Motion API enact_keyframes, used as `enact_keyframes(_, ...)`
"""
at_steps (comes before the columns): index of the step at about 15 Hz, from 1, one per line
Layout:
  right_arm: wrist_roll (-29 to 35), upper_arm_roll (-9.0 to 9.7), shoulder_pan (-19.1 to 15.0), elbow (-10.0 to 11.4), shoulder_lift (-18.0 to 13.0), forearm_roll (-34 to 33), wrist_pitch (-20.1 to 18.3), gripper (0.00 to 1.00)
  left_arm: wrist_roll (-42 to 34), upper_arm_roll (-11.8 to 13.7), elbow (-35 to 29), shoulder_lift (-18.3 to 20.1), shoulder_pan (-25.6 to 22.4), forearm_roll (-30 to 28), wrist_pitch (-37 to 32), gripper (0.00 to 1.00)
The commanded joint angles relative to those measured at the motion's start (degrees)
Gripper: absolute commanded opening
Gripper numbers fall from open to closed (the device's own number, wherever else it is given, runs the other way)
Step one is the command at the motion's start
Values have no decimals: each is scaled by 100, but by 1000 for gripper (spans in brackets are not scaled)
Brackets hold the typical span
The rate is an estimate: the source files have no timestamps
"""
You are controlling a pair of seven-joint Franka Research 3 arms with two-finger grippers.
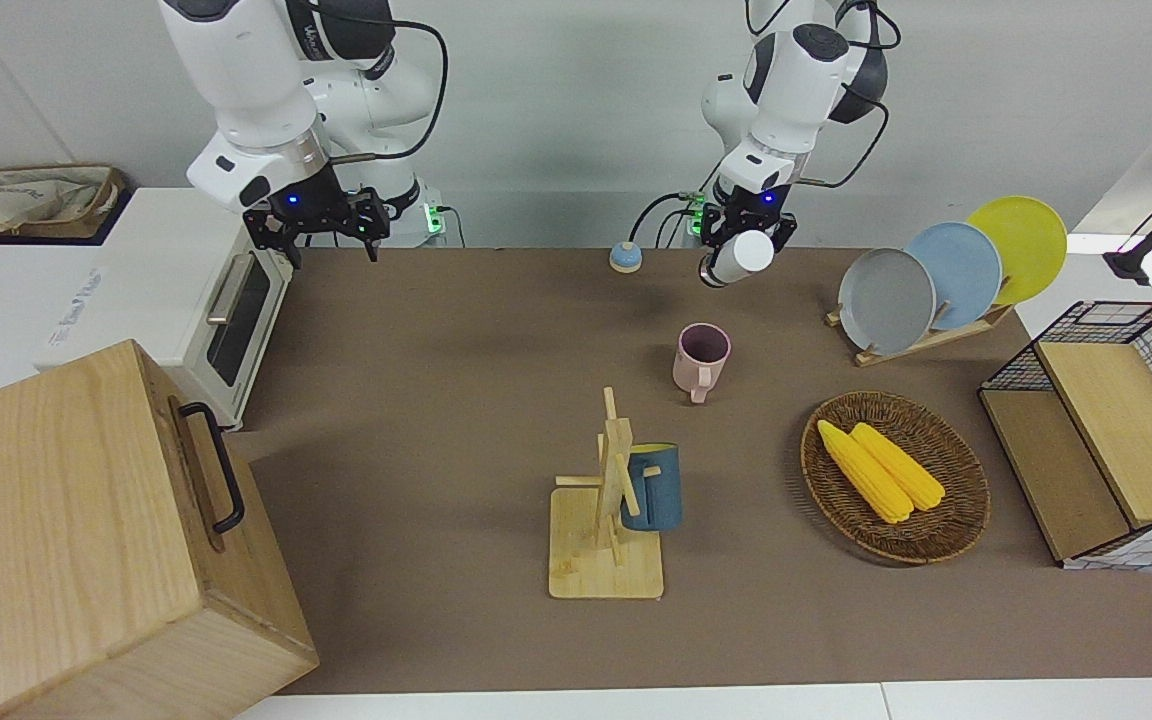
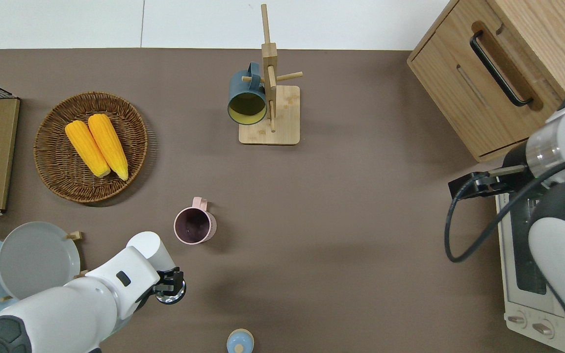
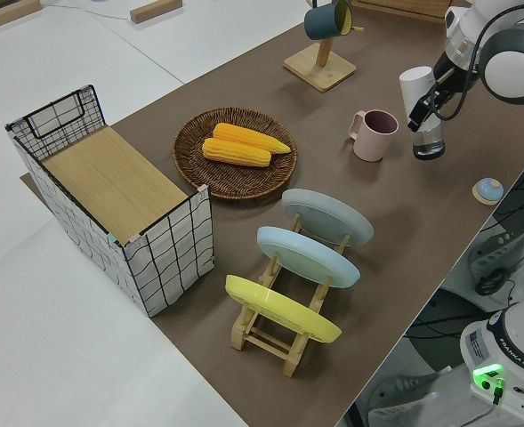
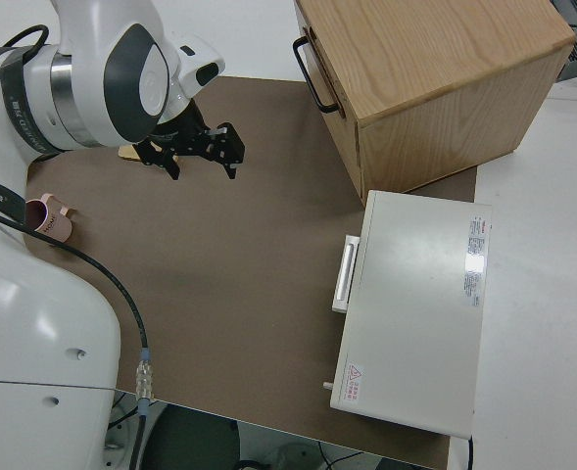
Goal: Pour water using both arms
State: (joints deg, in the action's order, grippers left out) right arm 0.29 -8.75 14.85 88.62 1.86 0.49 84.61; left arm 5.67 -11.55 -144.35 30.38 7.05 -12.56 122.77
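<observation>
Over the brown mat [image 1: 436, 450], just beside the pink mug [image 1: 702, 357]: left gripper [image 2: 168, 284], up in the air, fingers pinched on a white bottle [image 1: 748, 253] around its middle. White end uppermost, clear end lowest, close to upright in the left side view. Not touching the mug. Mug upright on the mat, mouth up, handle turned away from the robots.

Near the robots' edge of the table, toward the right arm from the bottle: small blue round cap [image 1: 625, 257], lying apart.

Over the mat's edge by the white toaster oven [image 1: 186, 290]: right gripper [image 1: 333, 228], fingers spread, nothing between them.

Farther from the robots than the mug: wooden mug rack [image 1: 606, 560] with a dark blue mug [image 1: 654, 488] hung on a peg. Toward the left arm's end: wicker basket [image 1: 936, 545] with two corn cobs [image 1: 881, 468].
</observation>
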Motion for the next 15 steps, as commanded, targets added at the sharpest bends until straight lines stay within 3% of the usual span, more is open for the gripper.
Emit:
enact_keyframes(1,-494,120,-456,103,-151,-93,-15,994,74,12,-67,162,174,-150,71,0)
enact_keyframes(5,-512,111,-606,-90,-124,-93,38,994,83,-163,-58,-23,174,-168,132,0)
enact_keyframes(15,-451,93,-808,-310,-72,-93,47,994,57,-181,372,-682,156,-124,-200,0)
